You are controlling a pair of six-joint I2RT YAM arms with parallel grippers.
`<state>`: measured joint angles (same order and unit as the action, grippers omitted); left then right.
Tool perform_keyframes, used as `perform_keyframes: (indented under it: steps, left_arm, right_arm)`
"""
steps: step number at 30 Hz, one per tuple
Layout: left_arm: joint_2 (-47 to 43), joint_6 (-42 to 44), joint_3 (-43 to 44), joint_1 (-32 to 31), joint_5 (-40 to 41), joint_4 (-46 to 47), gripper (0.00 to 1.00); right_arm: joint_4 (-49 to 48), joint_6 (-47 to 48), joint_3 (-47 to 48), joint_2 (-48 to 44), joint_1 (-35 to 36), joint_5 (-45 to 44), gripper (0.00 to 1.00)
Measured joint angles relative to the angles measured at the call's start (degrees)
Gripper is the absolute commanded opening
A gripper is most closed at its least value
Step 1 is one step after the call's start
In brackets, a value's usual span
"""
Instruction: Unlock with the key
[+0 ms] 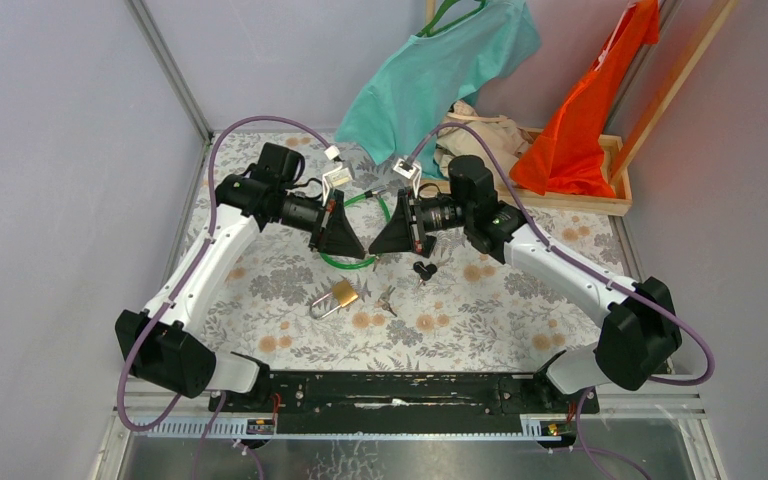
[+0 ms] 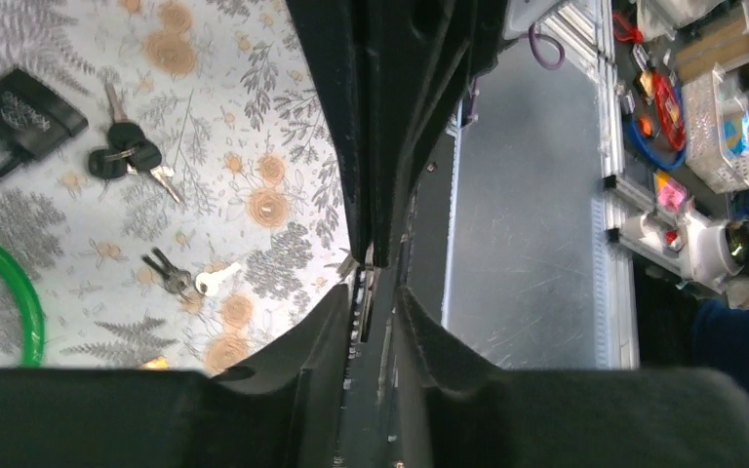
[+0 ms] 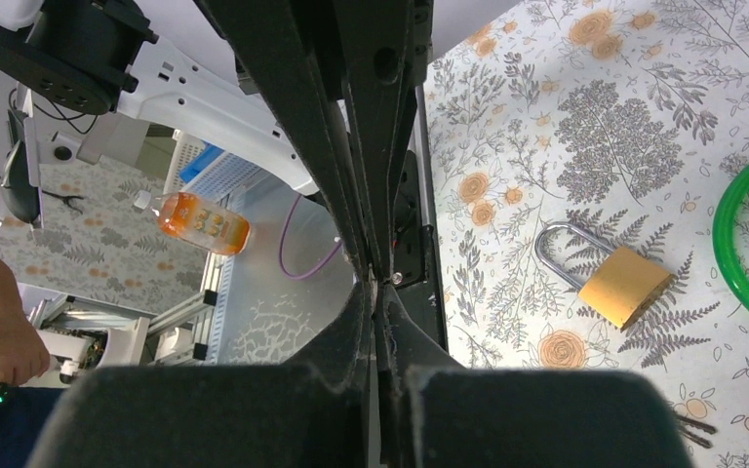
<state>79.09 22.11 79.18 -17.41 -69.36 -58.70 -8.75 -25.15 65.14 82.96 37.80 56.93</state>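
We classify this site as a robotics laboratory test cell. A left arm (image 1: 205,265) and a right arm (image 1: 560,265) are bolted to a black rail (image 1: 390,385) at the tabletop (image 1: 480,325) edge. Aluminium framing (image 1: 168,70) and plain panels enclose the cell. Purple cabling (image 1: 260,119) follows the arms, and parts bins (image 2: 727,122) stand alongside.

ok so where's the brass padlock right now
In the top view the brass padlock lies flat near the middle of the table, just left of a small bunch of keys and on the near side of the green loop.
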Motion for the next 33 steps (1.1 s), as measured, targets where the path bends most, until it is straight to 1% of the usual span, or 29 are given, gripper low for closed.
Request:
perform_keyframes:
  steps: [1, 3, 4, 8, 10, 13, 19, 24, 29, 33]
  left_arm:
    - [0.1, -1.0, 0.3, 0.0, 1.4, 0.2, 0.67]
    - [0.8, -2.2, 1.6, -0.2, 4.7, 0.5, 0.79]
    - [1.6, -3.1, 2.7, -0.2, 6.9, 0.5, 0.81]
    - [5.9, -3.6, 6.1, 1.7, 14.1, 1.8, 0.81]
    - [9.4, -3.6, 6.9, 4.0, 18.3, 3.6, 0.80]
    - [15.7, -3.6, 8.3, 6.2, 23.9, 6.5, 0.79]
    - [29.8, -3.2, 11.2, 7.3, 32.6, 17.5, 0.79]
    - [38.8, -3.1, 15.0, 7.3, 36.9, 27.6, 0.76]
    - [42.3, -2.8, 14.3, 6.6, 40.9, 38.6, 0.76]
    - [42.4, 0.7, 11.7, 5.4, 43.9, 45.1, 0.76]
  right_arm:
    - [0.0, -0.2, -0.4, -0.1, 0.0, -0.6, 0.00]
    - [0.0, -0.6, -1.7, -0.3, -0.3, -2.0, 0.00]
    - [0.1, -0.9, -2.5, -0.5, -0.5, -2.6, 0.00]
    - [0.2, -2.5, -5.3, -1.3, -4.1, -5.6, 0.00]
    - [0.5, -3.5, -6.4, -1.5, -6.5, -7.7, 0.00]
    - [3.3, -3.7, -6.9, -1.9, -8.8, -13.1, 0.00]
    - [8.5, -2.3, -7.5, -5.0, -8.9, -22.6, 0.00]
    - [9.8, -0.4, -9.6, -8.7, -8.9, -27.6, 0.00]
    - [9.7, 0.9, -12.2, -11.7, -8.9, -30.1, 0.00]
    - [9.1, 1.3, -12.4, -12.0, -8.9, -30.5, 0.00]
